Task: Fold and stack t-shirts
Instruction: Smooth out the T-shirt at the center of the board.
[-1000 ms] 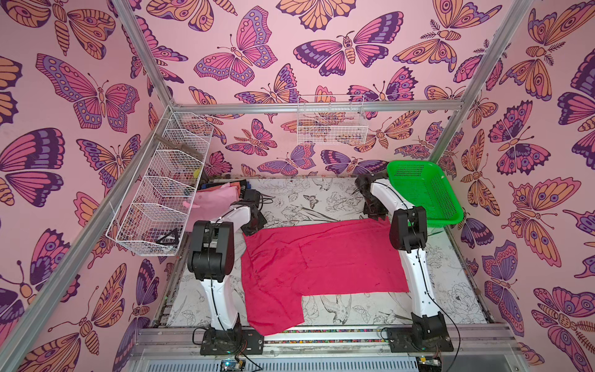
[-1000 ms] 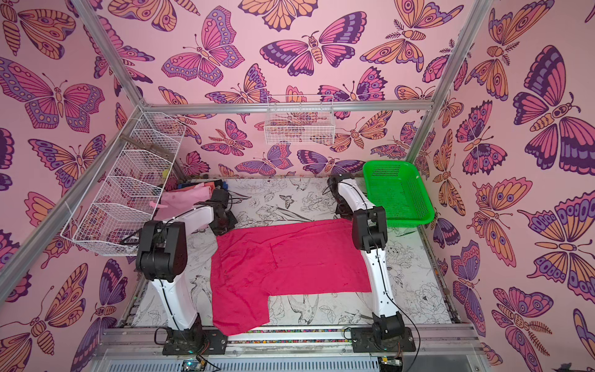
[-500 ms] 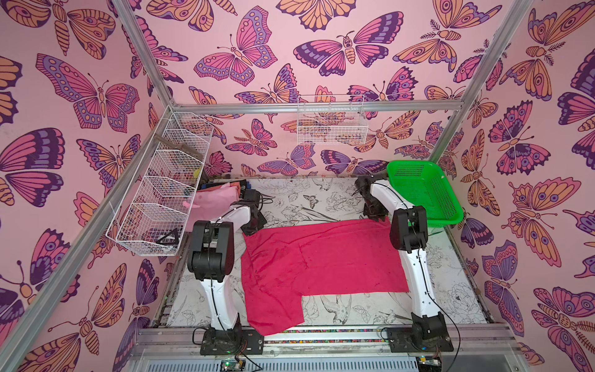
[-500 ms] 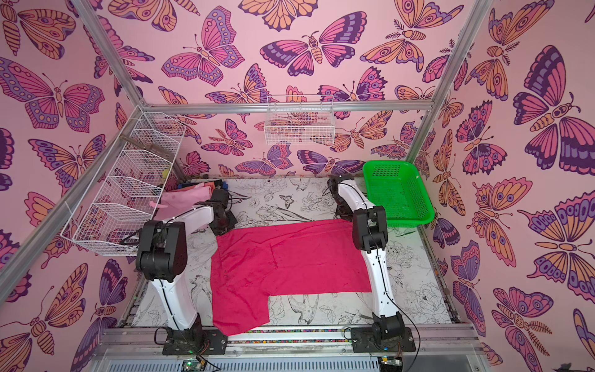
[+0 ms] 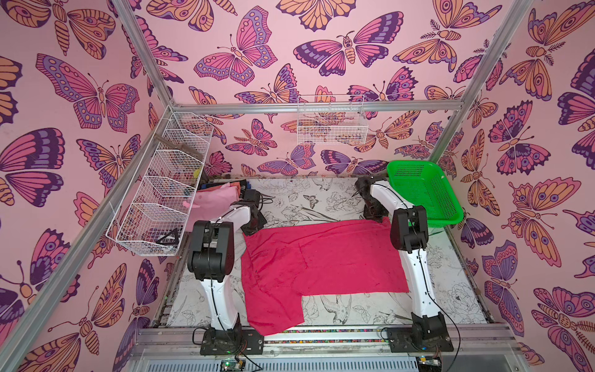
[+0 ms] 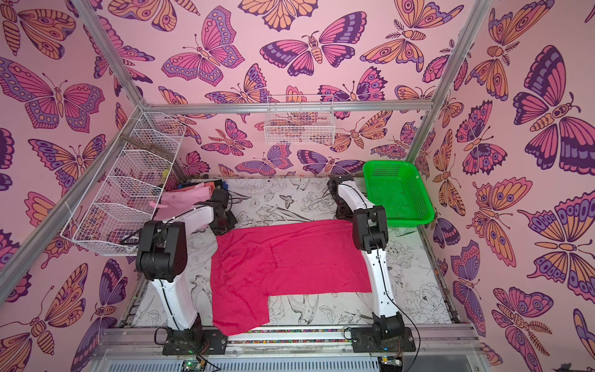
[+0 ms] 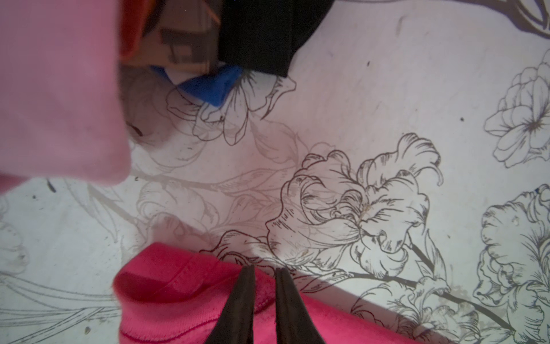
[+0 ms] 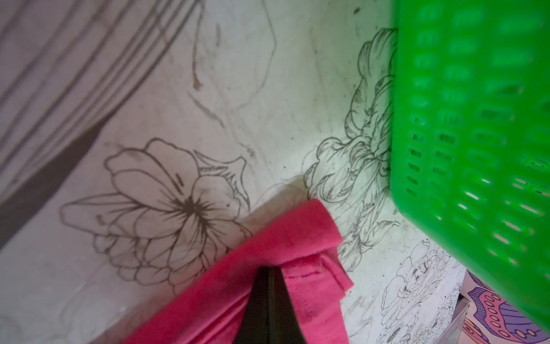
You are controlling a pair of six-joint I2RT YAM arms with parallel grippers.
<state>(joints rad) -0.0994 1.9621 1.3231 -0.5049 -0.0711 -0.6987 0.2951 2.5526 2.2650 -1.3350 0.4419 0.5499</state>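
the left gripper [image 7: 264, 268] is open at one corner of the red shirt [image 5: 322, 257], and the right gripper [image 8: 268, 269] is pinching another, near the green basket [image 5: 446, 221].

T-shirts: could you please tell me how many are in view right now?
2 for certain: the crimson t-shirt spread across the table, and the light pink t-shirt in the far-left corner. Orange cloth, black cloth and blue cloth by it may be more.

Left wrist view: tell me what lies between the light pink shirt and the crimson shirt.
Only bare flower-printed tabletop separates the light pink shirt from the crimson shirt in the left wrist view.
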